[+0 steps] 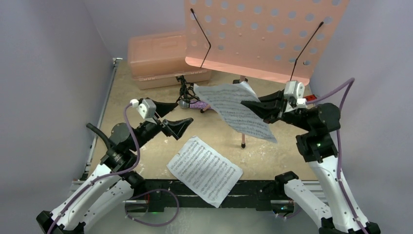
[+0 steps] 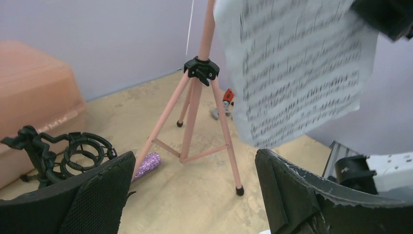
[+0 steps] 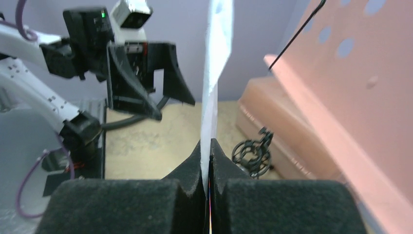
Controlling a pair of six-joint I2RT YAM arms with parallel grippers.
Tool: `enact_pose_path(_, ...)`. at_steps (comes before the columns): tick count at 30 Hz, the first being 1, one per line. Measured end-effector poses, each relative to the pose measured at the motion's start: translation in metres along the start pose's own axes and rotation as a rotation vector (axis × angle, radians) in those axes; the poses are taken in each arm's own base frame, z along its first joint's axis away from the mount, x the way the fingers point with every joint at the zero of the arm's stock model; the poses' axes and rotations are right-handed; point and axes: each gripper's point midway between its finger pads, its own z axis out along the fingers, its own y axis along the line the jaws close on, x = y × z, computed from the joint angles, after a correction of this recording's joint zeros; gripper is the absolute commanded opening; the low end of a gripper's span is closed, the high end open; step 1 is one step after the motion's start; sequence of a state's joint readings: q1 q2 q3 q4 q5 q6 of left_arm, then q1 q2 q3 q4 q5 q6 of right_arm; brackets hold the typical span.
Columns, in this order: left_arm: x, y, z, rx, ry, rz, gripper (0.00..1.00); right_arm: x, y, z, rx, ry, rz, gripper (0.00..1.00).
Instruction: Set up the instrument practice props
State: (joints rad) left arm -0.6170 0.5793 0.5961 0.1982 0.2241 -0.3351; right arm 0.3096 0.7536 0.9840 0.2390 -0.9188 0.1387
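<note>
The pink perforated music stand (image 1: 265,34) stands at the back, and its tripod legs (image 2: 195,122) show in the left wrist view. My right gripper (image 1: 251,106) is shut on a white sheet-music page (image 1: 234,109) and holds it in the air in front of the stand; the page shows edge-on in the right wrist view (image 3: 214,73). A second page (image 1: 204,169) lies at the table's front edge. The purple glitter microphone (image 2: 146,165) lies by the small black mic stand (image 2: 63,153). My left gripper (image 1: 176,117) is open and empty, left of the held page.
A salmon-pink lidded case (image 1: 160,58) sits at the back left. A red-handled tool (image 2: 225,102) lies behind the tripod legs. Grey walls close in on both sides.
</note>
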Motion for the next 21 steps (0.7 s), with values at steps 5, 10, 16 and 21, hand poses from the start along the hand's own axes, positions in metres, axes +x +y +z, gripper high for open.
enact_pose_path(5, 0.004, -0.008, 0.006, 0.080, 0.023, 0.096, 0.92, -0.042, -0.006, 0.002, 0.045, -0.083, -0.065, 0.00)
enact_pose_path(10, 0.004, -0.019, 0.014, 0.164, 0.025, 0.134, 0.88, -0.070, -0.009, 0.001, 0.092, -0.162, -0.084, 0.00)
enact_pose_path(16, -0.019, -0.038, 0.043, 0.292, -0.012, 0.164, 0.85, -0.095, -0.013, 0.005, 0.092, -0.216, -0.101, 0.00)
enact_pose_path(21, -0.037, -0.046, 0.070, 0.355, -0.056, 0.186, 0.85, -0.098, -0.016, 0.008, 0.087, -0.224, -0.097, 0.00)
